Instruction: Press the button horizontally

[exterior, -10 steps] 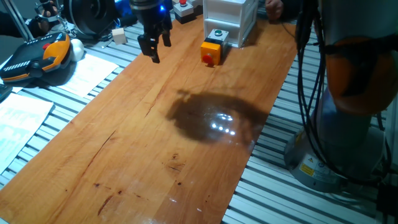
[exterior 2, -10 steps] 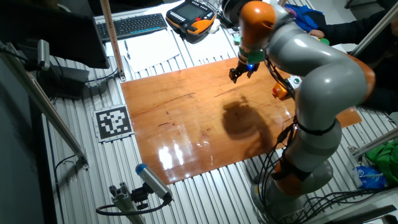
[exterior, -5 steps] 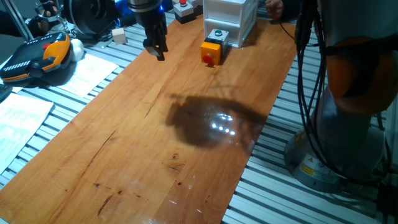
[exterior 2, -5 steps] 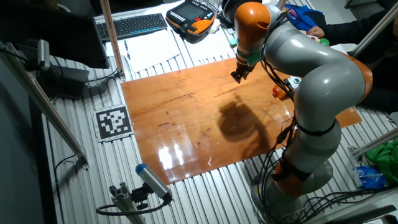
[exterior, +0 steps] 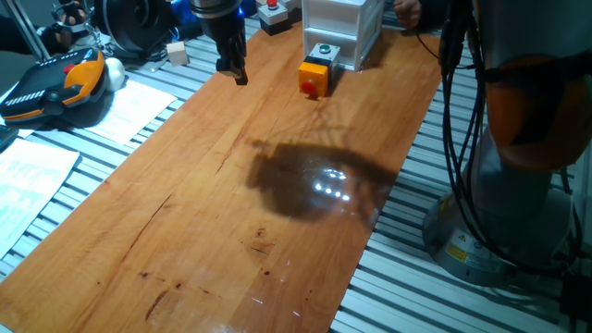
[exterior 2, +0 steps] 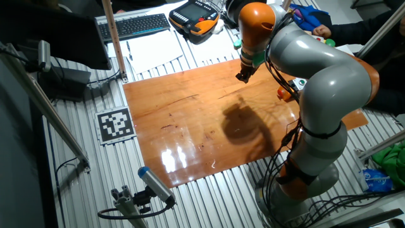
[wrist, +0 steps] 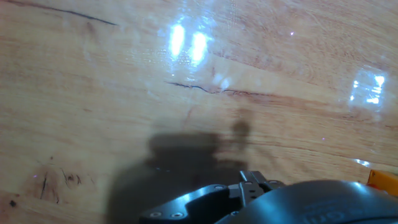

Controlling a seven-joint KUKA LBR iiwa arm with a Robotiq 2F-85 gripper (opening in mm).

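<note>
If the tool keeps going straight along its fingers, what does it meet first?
Most likely the bare wooden tabletop. The tool points down at the wood, and the hand view shows only board ahead. The yellow button box sits off to one side, out of that line.

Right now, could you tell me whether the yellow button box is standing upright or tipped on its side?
On its side: the yellow box lies on the wooden table with its red button facing sideways, not upward.

One small yellow-orange cube-shaped box (exterior: 314,69) with one red button (exterior: 307,85) is seen. One white drawer unit (exterior: 340,26) and one green-buttoned grey housing (exterior: 325,52) are counted.
</note>
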